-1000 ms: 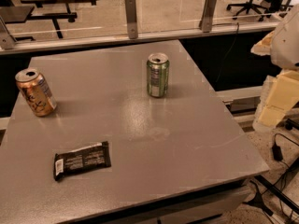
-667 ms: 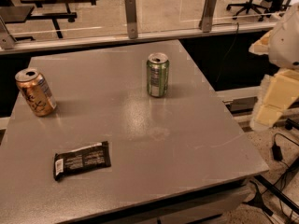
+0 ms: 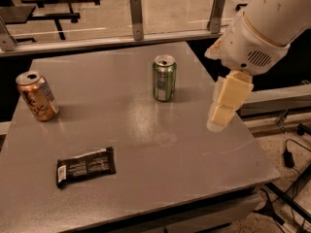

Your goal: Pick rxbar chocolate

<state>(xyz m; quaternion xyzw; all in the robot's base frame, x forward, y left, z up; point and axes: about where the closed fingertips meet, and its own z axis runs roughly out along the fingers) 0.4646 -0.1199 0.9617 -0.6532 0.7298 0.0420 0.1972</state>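
The rxbar chocolate (image 3: 85, 167) is a flat black-wrapped bar with small white print and a white patch at its left end. It lies flat on the grey table (image 3: 146, 130), near the front left. My gripper (image 3: 219, 118) hangs from the white arm (image 3: 265, 28) above the table's right side, pointing down. It is far to the right of the bar, touches nothing and holds nothing that I can see.
A green can (image 3: 164, 78) stands upright at the table's middle back. An orange-gold can (image 3: 37, 95) stands at the left edge. A metal rail with glass panels (image 3: 136, 18) runs behind the table. Cables (image 3: 291, 159) lie on the floor at right.
The arm and gripper have moved left, from beyond the table's right edge to above its right side. The bar and both cans have not moved.
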